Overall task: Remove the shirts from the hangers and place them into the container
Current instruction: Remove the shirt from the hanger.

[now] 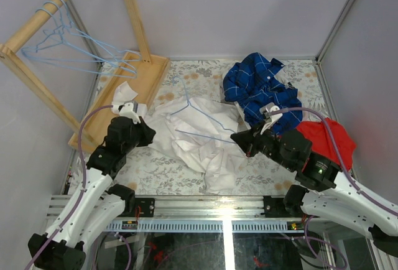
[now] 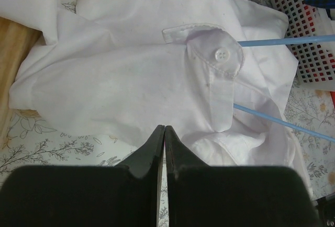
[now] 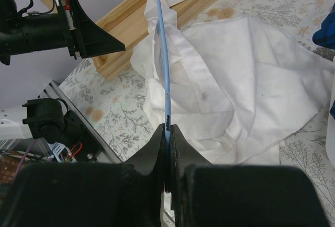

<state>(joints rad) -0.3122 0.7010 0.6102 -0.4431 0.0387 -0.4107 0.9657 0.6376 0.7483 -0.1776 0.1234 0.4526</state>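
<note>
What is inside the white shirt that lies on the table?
A light-blue wire hanger: its hook and some wire stick out of the white shirt, and the right gripper pinches one wire. The part within the folds is covered by cloth.

Basket [image 2: 309, 38] mostly beyond left wrist view's edge

Bright, soft, even light with faint shadows. Glare flares on the metal rail [image 1: 227, 211] between the two arms. Ahead of it the white shirt [image 2: 131, 80] washes out, and the left gripper's fingers [image 2: 146, 156] blur near the lens.
</note>
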